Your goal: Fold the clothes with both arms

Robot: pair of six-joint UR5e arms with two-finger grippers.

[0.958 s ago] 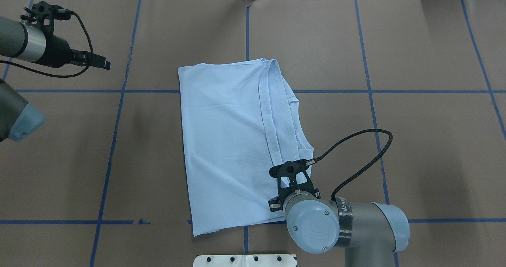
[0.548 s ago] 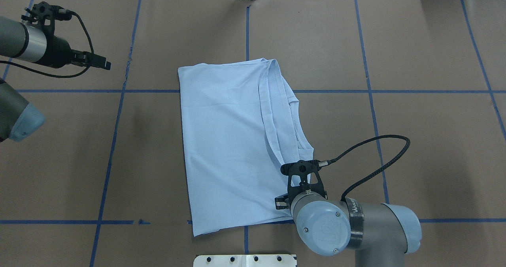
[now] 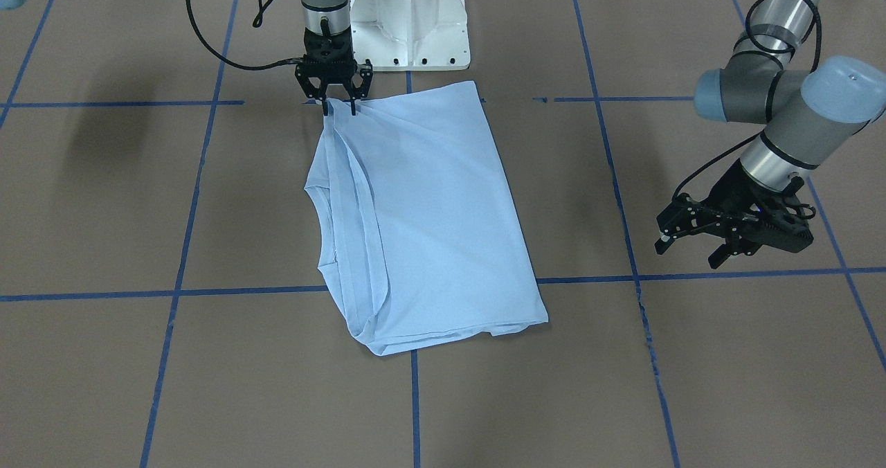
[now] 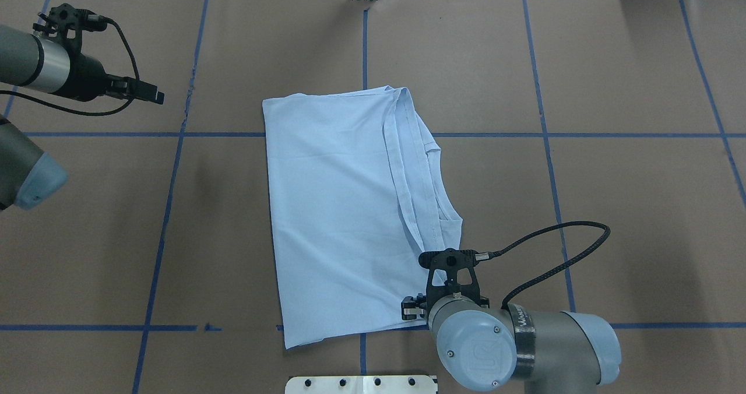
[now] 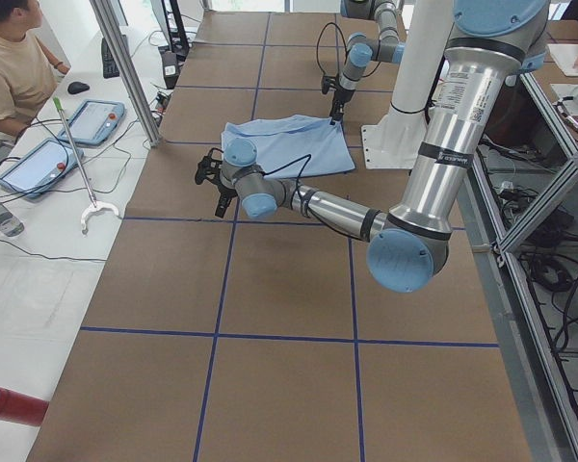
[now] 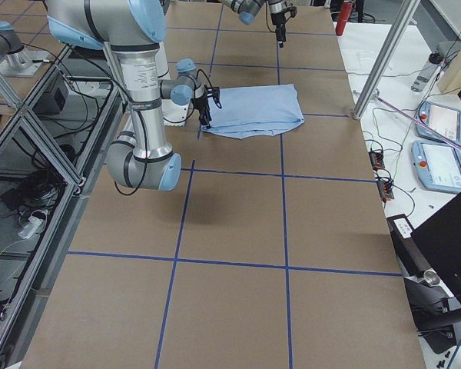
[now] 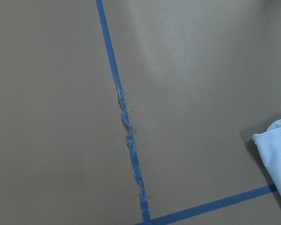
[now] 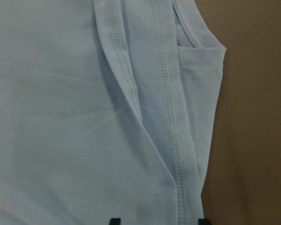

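Right gripper (image 3: 338,110): my fingers spread, tips astride the folded T-shirt's (image 3: 429,212) corner.
Left gripper (image 3: 686,252): my fingers apart, over the table (image 3: 692,385), well apart from T-shirt.

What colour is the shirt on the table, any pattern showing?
Plain light blue T-shirt, no print showing; clearest in the exterior front-facing view.

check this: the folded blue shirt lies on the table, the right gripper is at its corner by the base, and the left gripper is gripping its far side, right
The left gripper grips nothing: it hangs open over the table, apart from the shirt, as the front-facing view shows. The rest is right.
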